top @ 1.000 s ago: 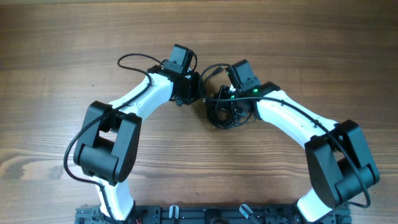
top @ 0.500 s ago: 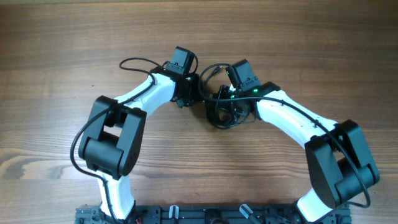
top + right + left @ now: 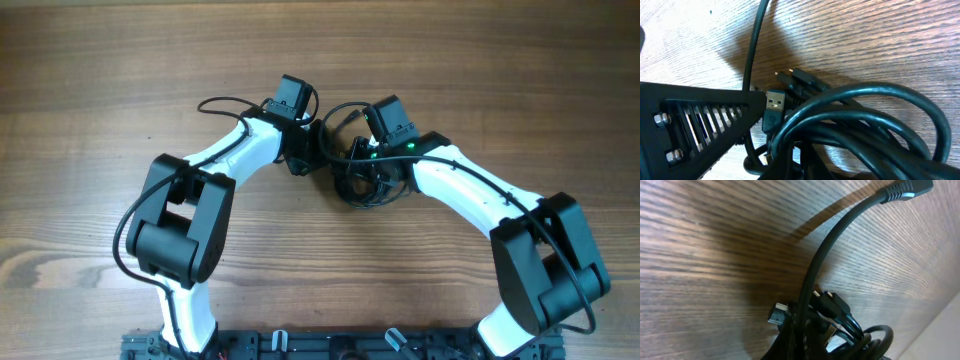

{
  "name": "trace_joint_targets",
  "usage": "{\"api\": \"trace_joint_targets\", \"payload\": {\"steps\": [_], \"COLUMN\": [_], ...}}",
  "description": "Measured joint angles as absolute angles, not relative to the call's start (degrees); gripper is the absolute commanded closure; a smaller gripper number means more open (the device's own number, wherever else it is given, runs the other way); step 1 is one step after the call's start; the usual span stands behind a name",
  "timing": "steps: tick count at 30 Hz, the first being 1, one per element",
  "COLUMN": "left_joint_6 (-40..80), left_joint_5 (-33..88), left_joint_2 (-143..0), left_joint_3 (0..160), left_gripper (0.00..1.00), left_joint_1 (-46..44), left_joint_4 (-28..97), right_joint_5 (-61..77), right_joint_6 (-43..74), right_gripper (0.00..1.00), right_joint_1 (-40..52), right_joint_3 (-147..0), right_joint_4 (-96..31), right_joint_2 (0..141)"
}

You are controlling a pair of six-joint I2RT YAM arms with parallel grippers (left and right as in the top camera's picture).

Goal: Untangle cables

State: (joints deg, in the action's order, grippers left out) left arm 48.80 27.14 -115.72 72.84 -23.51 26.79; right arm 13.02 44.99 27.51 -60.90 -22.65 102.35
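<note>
The cables (image 3: 368, 188) lie as a tangled black coil on the wooden table between my two grippers. My left gripper (image 3: 306, 158) sits at the coil's left edge. It is shut on one cable (image 3: 832, 235) that rises to a moulded plug (image 3: 905, 189). A metal USB plug (image 3: 779, 314) and two small connectors (image 3: 835, 302) poke out beside its dark fingers (image 3: 790, 347). My right gripper (image 3: 362, 172) stands over the coil, shut on several of the looped cables (image 3: 875, 115). A USB plug (image 3: 774, 104) shows next to the left gripper's ribbed finger (image 3: 700, 120).
One cable end loops up and away from the coil (image 3: 338, 110). The left arm's own thicker cable (image 3: 215, 102) arcs out over the table behind its wrist. Both arm bases (image 3: 300, 345) stand along the near edge.
The left gripper has slid a little right to the coil's edge and shut on a cable. Its elbow has shifted right. The right arm and the coil have held still.
</note>
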Motion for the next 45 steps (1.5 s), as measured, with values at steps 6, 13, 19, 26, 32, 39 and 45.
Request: {"api": "trace_joint_targets", "payload": {"steps": [6,13,19,26,32,39,45], "left_joint_6": [48.77,48.77,47.64,45.84,42.57,36.51,34.50], "left_joint_5": [29.36,31.64,35.11,38.72,43.79,47.18,48.10], "left_joint_2": [-115.72,-115.74,-116.14,-116.25,-116.25,-115.85,-113.43], "left_joint_3": [72.84,72.84,72.82,72.82,72.82,72.82,72.82], "left_gripper": [0.96,0.96,0.96,0.96,0.96,0.96,0.96], "left_joint_1": [-23.38,-22.81,-22.63,-20.95,-17.82,-15.66,-12.12], "left_joint_4": [26.96,26.96,25.45,25.12,25.21,25.50,27.07], "right_joint_5": [13.02,13.54,13.87,17.08,24.97,29.10,29.61], "right_joint_6": [44.99,44.99,45.43,41.17,38.17,37.32,37.01], "right_gripper": [0.91,0.91,0.91,0.82,0.82,0.80,0.79], "right_joint_1": [27.51,27.51,27.40,26.06,21.80,20.84,22.41], "right_joint_3": [-60.90,-60.90,-60.90,-61.23,-61.78,-62.00,-62.00], "right_joint_4": [-22.04,-19.57,-18.68,-19.20,-22.00,-27.49,-27.03], "right_joint_2": [102.35,102.35,102.35,102.32,100.84,99.85,99.85]}}
